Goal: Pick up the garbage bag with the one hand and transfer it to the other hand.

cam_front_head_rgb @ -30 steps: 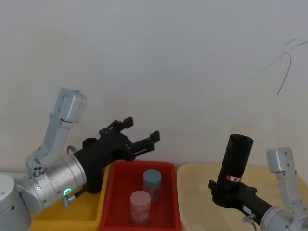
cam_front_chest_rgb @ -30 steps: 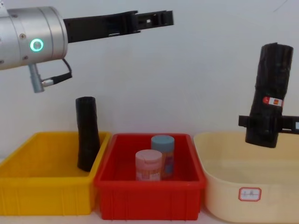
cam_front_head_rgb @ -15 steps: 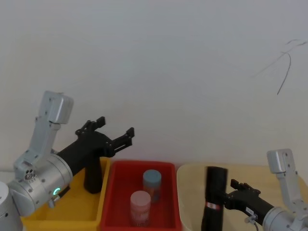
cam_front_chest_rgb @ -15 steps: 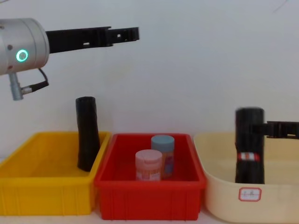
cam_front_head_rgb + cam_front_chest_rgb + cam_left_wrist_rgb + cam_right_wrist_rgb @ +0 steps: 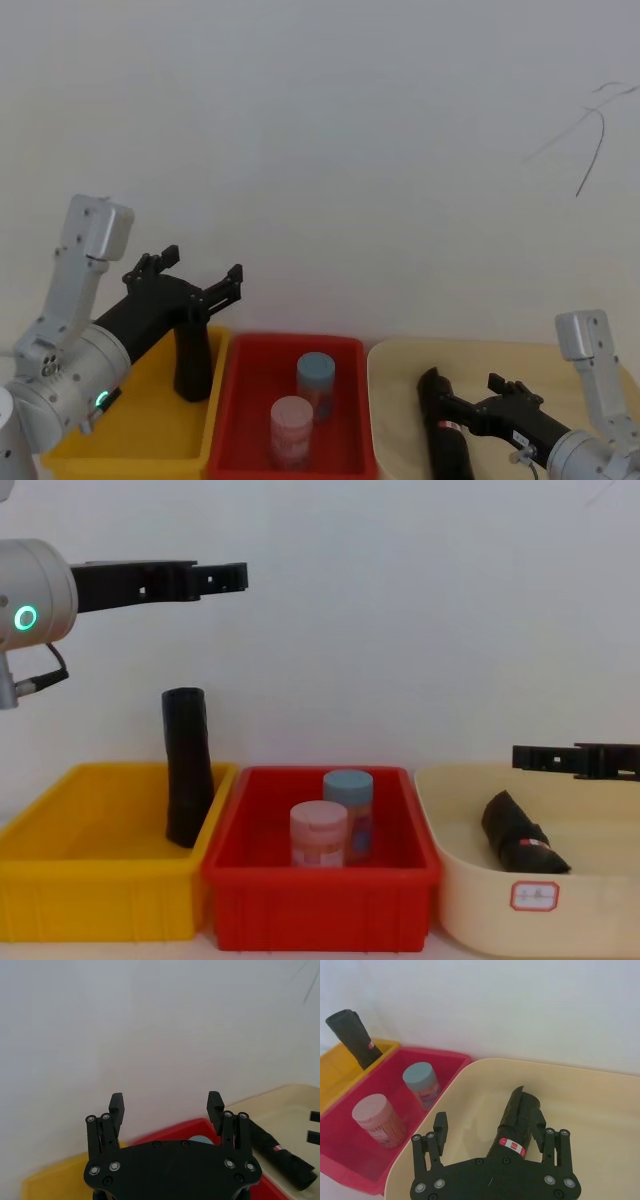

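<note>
The garbage bag [image 5: 520, 837], a black roll with a red-and-white label, lies on its side inside the cream tub [image 5: 500, 912]; it also shows in the head view [image 5: 446, 440] and the right wrist view [image 5: 518, 1122]. My right gripper [image 5: 489, 1122] is open, its fingers on either side of the bag and not gripping it; from the chest it hangs just above the tub [image 5: 530, 757]. My left gripper [image 5: 200, 265] is open and holds nothing, raised high above the yellow bin [image 5: 100, 900], also seen from the chest [image 5: 235, 577] and its wrist [image 5: 166, 1102].
A second black roll [image 5: 187, 770] stands upright in the yellow bin's right corner. The red bin [image 5: 320, 890] in the middle holds a pink-lidded canister [image 5: 318, 832] and a blue-lidded one [image 5: 348, 805]. A white wall stands close behind.
The right gripper lowered the garbage bag into the cream tub and let go; the bag tipped from upright to lying flat. The left arm drew back to the left.
</note>
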`<state>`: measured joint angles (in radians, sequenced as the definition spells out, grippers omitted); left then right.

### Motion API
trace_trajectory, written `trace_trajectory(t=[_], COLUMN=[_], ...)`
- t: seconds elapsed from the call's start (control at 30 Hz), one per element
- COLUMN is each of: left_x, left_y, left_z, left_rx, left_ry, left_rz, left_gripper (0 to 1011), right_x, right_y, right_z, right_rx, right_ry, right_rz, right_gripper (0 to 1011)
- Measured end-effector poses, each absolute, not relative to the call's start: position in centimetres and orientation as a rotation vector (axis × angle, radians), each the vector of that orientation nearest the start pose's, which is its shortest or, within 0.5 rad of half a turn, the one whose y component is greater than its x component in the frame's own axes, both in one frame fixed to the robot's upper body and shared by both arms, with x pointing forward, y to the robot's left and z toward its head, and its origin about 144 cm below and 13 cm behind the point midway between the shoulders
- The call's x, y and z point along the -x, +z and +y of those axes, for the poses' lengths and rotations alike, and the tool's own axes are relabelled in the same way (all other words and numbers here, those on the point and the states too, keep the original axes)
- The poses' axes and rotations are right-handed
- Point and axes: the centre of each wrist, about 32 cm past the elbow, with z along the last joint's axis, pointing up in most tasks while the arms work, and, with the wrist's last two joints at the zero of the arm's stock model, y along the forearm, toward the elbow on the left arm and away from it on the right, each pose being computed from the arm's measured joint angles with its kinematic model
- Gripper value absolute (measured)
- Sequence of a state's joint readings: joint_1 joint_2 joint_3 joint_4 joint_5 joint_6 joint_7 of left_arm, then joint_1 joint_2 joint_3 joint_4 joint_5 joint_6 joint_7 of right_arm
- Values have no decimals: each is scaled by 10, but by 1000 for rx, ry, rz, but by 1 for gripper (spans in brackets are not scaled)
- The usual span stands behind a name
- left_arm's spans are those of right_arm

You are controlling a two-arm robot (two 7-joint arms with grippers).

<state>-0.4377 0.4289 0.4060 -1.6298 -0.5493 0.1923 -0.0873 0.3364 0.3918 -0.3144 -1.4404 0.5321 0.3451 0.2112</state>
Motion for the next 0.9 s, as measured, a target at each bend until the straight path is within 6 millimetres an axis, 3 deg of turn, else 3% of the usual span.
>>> trace_trajectory(t=[0.4,0.9], left_x=[-535,-537], left_y=[1284,1256], left_z=[228,242], left_rx=[57,-29], left_ry=[1102,1113], left_rz=[-71,-17], left_gripper=[1000,1000], right_x=[-539,-544], right_y=[1206,1217], right_z=[-265,-246], right_rx=[147,169], right_ry=[-1104,-1034], right_rz=[241,230], right_gripper=[1000,1000])
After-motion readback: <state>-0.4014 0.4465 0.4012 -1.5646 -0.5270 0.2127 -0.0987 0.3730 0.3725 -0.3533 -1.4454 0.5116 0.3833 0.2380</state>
